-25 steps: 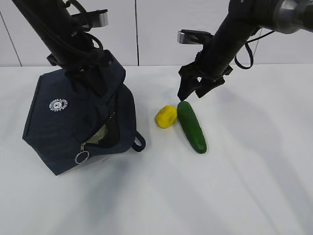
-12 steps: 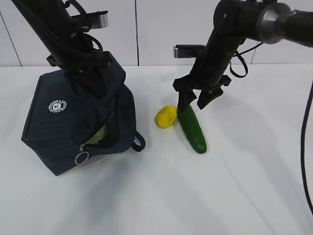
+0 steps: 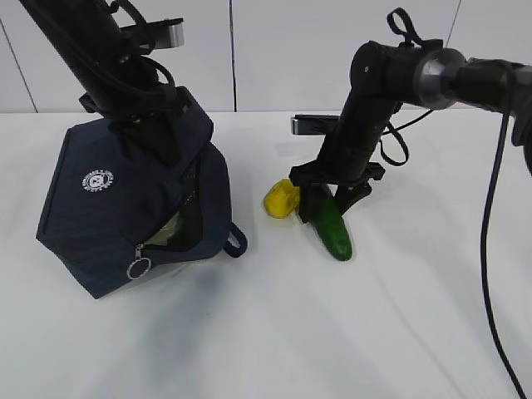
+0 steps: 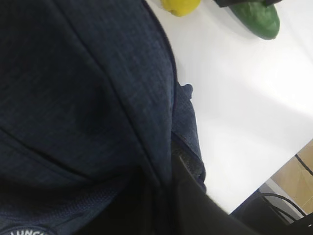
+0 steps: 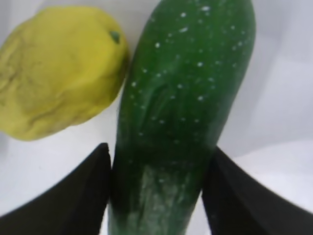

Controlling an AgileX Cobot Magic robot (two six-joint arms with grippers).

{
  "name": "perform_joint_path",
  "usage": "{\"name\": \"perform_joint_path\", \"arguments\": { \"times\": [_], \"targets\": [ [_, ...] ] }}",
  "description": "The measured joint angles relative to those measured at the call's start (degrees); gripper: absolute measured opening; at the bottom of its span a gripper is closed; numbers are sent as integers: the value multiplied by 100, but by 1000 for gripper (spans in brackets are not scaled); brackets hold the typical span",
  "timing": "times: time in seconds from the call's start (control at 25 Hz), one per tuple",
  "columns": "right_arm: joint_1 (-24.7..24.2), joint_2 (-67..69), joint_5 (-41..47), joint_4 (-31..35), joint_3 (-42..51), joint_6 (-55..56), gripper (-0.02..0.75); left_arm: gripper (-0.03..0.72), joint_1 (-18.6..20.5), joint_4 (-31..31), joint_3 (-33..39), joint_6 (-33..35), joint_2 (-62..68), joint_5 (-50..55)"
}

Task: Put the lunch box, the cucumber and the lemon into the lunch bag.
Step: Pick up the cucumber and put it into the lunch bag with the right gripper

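The navy lunch bag (image 3: 100, 212) stands tilted at the left, its zipper open. My left gripper (image 3: 154, 125) is shut on the bag's top fabric; the left wrist view shows mostly that fabric (image 4: 73, 98). The sage-green lid of the lunch box (image 3: 172, 227) shows inside the opening. The cucumber (image 3: 332, 231) lies on the table with the lemon (image 3: 281, 199) touching its left side. My right gripper (image 3: 326, 208) is down over the cucumber's far end. In the right wrist view its fingers (image 5: 88, 196) stand on both sides of the cucumber (image 5: 186, 98), next to the lemon (image 5: 58, 73).
The bag's metal ring pull (image 3: 137, 268) hangs at the front and a loop handle (image 3: 235, 241) lies on the white table (image 3: 332, 332). The table's right edge and floor show in the left wrist view (image 4: 293, 171). A white panelled wall stands behind.
My right gripper has come down and slightly left, from above the cucumber's far end to astride it. The left arm and the bag have not moved.
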Motion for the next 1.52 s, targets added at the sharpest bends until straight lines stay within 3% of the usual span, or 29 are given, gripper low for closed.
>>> {"name": "perform_joint_path", "arguments": {
  "times": [0.24,0.4,0.64,1.52],
  "targets": [
    [0,25,0,-91,-225,139,323,18,0,0,0,0,0,0],
    [-11,13,0,98,-658,174,303,18,0,0,0,0,0,3],
    [-59,-347,0,1761,-900,-417,303,18,0,0,0,0,0,12],
    [279,260,-116,5801,15,-2638,303,18,0,-12,0,0,0,12]
  ]
}}
